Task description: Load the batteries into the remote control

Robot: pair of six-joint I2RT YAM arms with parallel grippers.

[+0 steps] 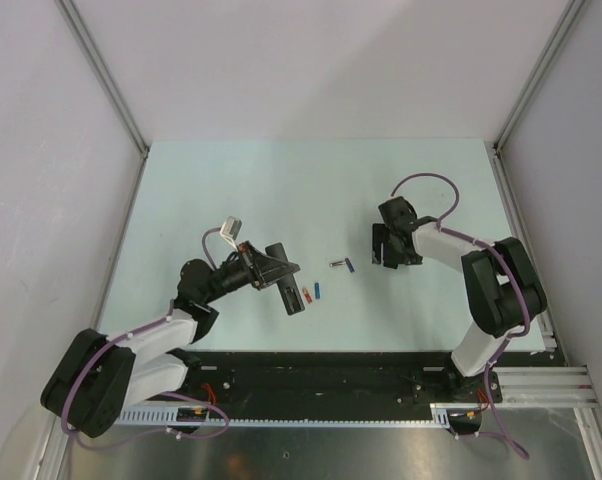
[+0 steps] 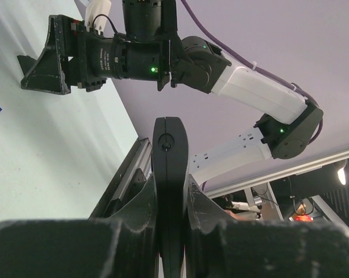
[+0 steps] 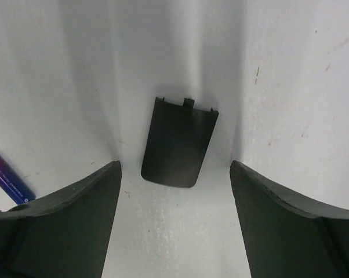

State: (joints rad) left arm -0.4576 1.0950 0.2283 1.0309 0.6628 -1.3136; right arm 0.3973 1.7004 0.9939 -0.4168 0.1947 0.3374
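Note:
My left gripper (image 1: pixel 279 272) is shut on the slim black remote control (image 1: pixel 292 293), which it holds by its broad faces, tilted above the table; the left wrist view shows the remote (image 2: pixel 170 168) edge-on between the fingers (image 2: pixel 212 202). A red-orange battery (image 1: pixel 305 292) and a blue battery (image 1: pixel 317 291) lie beside the remote's near end. Another blue battery (image 1: pixel 342 264) lies between the arms, and it also shows in the right wrist view (image 3: pixel 9 179). My right gripper (image 1: pixel 385 248) is open and empty, low over a flat black battery cover (image 3: pixel 177 143) that lies between its fingers (image 3: pixel 76 214).
The pale green table (image 1: pixel 281 190) is bounded by grey walls at the back and sides. A black rail (image 1: pixel 311 365) runs along the near edge by the arm bases. The right arm (image 2: pixel 128 55) shows in the left wrist view.

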